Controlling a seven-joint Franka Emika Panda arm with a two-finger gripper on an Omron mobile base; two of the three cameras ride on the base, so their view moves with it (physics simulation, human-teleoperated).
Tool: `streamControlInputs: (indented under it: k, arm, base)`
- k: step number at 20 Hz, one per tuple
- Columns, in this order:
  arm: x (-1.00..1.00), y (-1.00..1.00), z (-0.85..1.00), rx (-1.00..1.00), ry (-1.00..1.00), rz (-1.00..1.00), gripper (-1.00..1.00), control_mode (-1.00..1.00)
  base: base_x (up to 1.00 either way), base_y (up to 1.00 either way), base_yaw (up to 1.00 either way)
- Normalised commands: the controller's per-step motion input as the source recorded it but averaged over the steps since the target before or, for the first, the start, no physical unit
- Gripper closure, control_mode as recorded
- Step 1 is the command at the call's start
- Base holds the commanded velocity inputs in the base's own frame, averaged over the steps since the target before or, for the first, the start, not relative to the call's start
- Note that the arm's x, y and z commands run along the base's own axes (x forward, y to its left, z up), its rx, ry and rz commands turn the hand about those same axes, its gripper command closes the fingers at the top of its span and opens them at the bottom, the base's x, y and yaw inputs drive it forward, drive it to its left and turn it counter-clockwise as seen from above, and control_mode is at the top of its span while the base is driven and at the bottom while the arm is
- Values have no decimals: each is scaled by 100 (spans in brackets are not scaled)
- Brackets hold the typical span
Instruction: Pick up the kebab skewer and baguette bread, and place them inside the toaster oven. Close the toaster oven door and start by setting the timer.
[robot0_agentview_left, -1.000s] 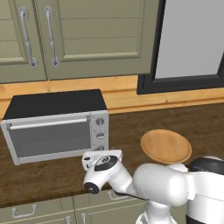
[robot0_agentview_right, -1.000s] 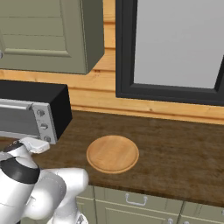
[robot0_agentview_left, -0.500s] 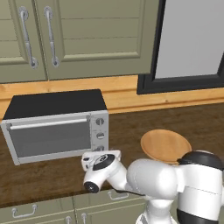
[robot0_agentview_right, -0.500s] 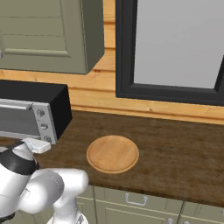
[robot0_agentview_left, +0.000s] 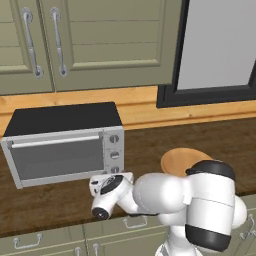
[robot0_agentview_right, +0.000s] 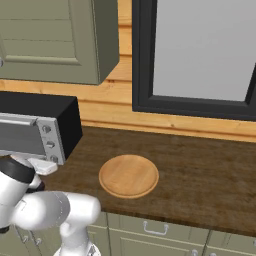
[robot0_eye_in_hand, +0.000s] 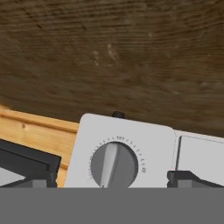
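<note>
Hand view, knob (robot0_eye_in_hand: 114, 166) near bottom edge; tool (robot0_eye_in_hand: 113, 178) apparently open

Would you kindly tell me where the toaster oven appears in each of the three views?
Left base view: toaster oven at left centre, door shut, knobs at its right.
Right base view: at the left edge, partly cut off.
Hand view: a corner of its panel with one knob, bottom centre.
Shared landmark: the dark wooden counter.
</note>
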Motion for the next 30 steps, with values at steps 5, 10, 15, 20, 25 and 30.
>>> streamControlInputs:
  k: [5,10,15,20,25,30]
  arm:
    - [16,0,0,0,0,0,-100,-100]
    - [12,-2,0,0,0,0,-100,-100]
    - [8,-9,0,0,0,1,-100,-100]
    - [0,-36,0,0,0,1,-100,-100]
    - [6,-33,0,0,0,3,-100,-100]
    - [15,-21,0,0,0,2,-100,-100]
  base:
    - [0,0,0]
    - [0,0,0]
    - [0,0,0]
    - [0,0,0]
    - [0,0,0]
    - [0,0,0]
